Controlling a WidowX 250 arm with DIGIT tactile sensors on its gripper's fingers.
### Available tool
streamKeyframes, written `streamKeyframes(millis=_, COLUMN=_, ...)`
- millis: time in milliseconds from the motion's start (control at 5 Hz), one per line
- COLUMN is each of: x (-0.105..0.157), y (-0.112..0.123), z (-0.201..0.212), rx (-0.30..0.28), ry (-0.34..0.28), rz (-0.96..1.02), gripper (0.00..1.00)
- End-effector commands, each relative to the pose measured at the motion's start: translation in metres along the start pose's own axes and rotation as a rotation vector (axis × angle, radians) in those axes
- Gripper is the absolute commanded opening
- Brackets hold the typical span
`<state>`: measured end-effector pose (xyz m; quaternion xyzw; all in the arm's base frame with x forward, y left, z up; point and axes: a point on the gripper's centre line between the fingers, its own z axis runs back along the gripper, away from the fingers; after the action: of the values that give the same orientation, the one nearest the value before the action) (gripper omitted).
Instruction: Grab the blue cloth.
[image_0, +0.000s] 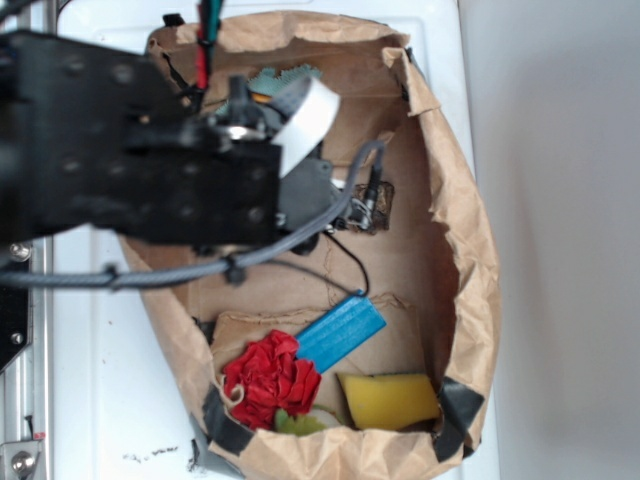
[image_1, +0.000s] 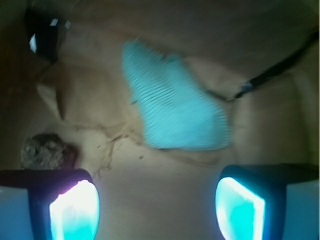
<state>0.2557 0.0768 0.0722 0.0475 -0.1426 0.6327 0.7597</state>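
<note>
End effector (image_1: 157, 207) fingers are spread wide, nothing held. Blue cloth (image_1: 172, 102), pale teal, ribbed and ragged-edged, is laid flat on the floor of the brown paper bag (image_0: 455, 240), clear of both fingers. Red ruffled fabric (image_0: 268, 378), blue ridged block (image_0: 340, 332) and yellow sponge (image_0: 388, 398) are contained at the bag's near end.

Exterior view: robot arm (image_0: 130, 150) hides most of blue cloth (image_0: 285, 78). Wrist view: cloth blurred; pincer (image_1: 157, 207) fingers cut off by bottom edge
</note>
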Motion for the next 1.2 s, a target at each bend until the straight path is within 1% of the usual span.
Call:
streamKeyframes(millis=0, x=0.023, y=-0.018, z=-0.007, rx=-0.058, ry=-0.057, rz=0.065, gripper=1.00)
streamKeyframes(millis=200, x=0.026, y=-0.014, z=-0.004, rx=-0.070, ry=-0.050, rz=0.061, gripper=1.00)
streamKeyframes(millis=400, x=0.032, y=-0.007, z=-0.006, rx=-0.069, ry=-0.063, rz=0.061, gripper=1.00)
streamKeyframes(millis=600, x=0.035, y=0.001, z=-0.009, rx=-0.061, ry=-0.091, rz=0.050, gripper=1.00)
streamKeyframes(millis=800, x=0.035, y=0.015, z=-0.011, rx=-0.044, ry=-0.139, rz=0.023, gripper=1.00)
streamKeyframes(millis=1000, x=0.037, y=0.024, z=-0.015, rx=-0.044, ry=-0.193, rz=0.001, gripper=1.00)
